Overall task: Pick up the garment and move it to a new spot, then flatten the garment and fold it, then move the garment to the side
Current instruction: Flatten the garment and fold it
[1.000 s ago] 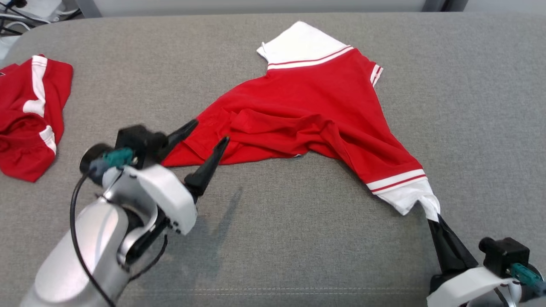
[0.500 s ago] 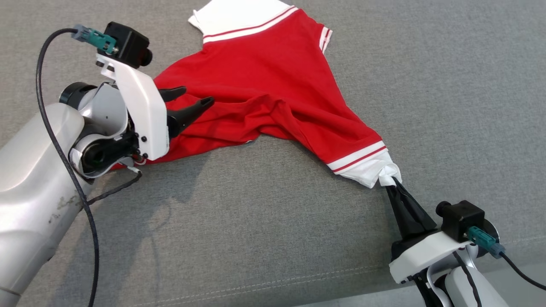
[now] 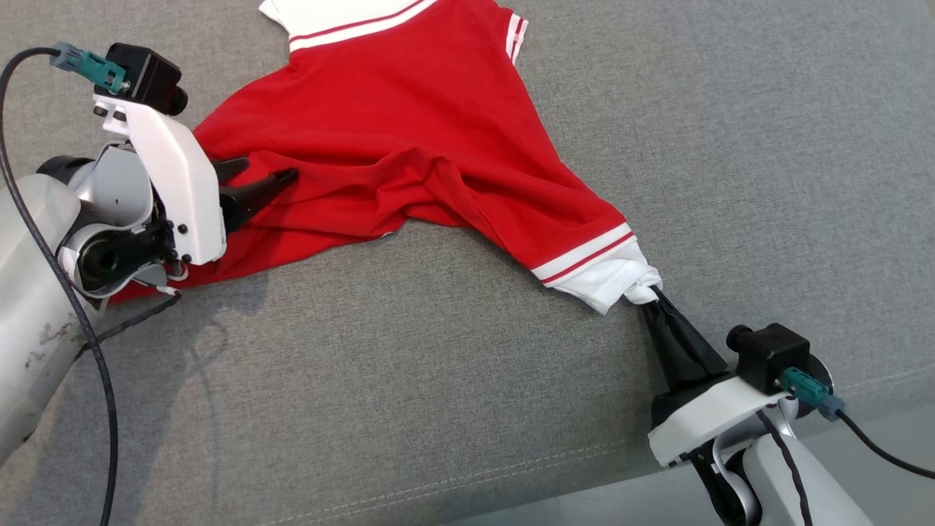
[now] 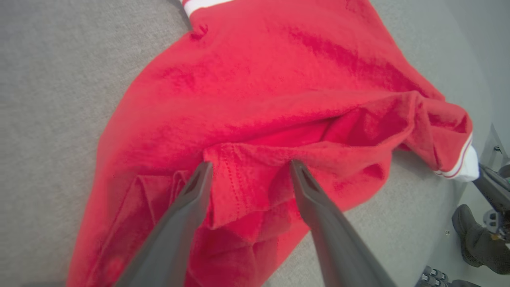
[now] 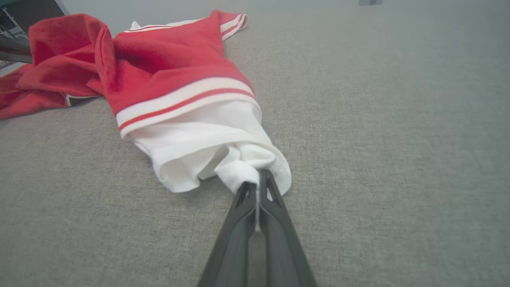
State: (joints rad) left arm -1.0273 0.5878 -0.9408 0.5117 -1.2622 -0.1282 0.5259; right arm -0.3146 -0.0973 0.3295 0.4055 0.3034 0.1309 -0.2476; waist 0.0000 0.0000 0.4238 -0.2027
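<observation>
— Where's the garment (image 3: 409, 139)?
— It's red and lies rumpled on the grey fabric surface (image 3: 438, 380). One white-ended sleeve points toward the far side, the other toward me on the right. My right gripper (image 3: 652, 296) is pinched closed on the white cuff (image 5: 223, 159) of that near sleeve.
— And the left?
— My left gripper (image 3: 269, 167) is spread wide, its fingers low on either side of a folded red hem (image 4: 247, 175). I can't judge contact.
— Surroundings?
— A stitched seam (image 3: 475, 478) runs along the surface's near edge, with pale floor (image 3: 884, 497) beyond. A light wall (image 5: 167, 4) stands behind the far edge.
</observation>
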